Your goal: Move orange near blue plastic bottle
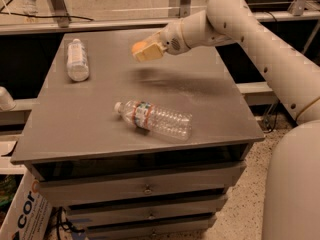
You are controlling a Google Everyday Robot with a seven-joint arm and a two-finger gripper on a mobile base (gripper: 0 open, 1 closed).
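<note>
Nearest the front edge, a long clear ribbed plastic bottle (155, 120) with a red-and-blue label band is lying on its side on the grey surface (75, 129). Its cap is pointing toward the left edge and its base toward the front-right corner. It is taking no part in this move.

Farther back, the white arm (260, 39) is reaching in from over the right edge. The gripper (146, 51) is hanging above the far half of the surface, roughly midway between the left and right edges, and is throwing a soft shadow (150, 76) beneath itself. It is gripping the small round orange fruit (138, 47), which is showing at its tip and riding in the air, clear of the surface.

At about the same depth, the stubby pale whitish-blue plastic bottle (77, 60) is lying on its side close to the far-left corner. Its long axis is running front to back along the left edge, with the narrower end toward the far edge.

So the bottle is lying to the gripper's left, toward the left edge and well apart from it. The coming move is probably calling for a sideways carry and a lowering beside the bottle's long right flank.
</note>
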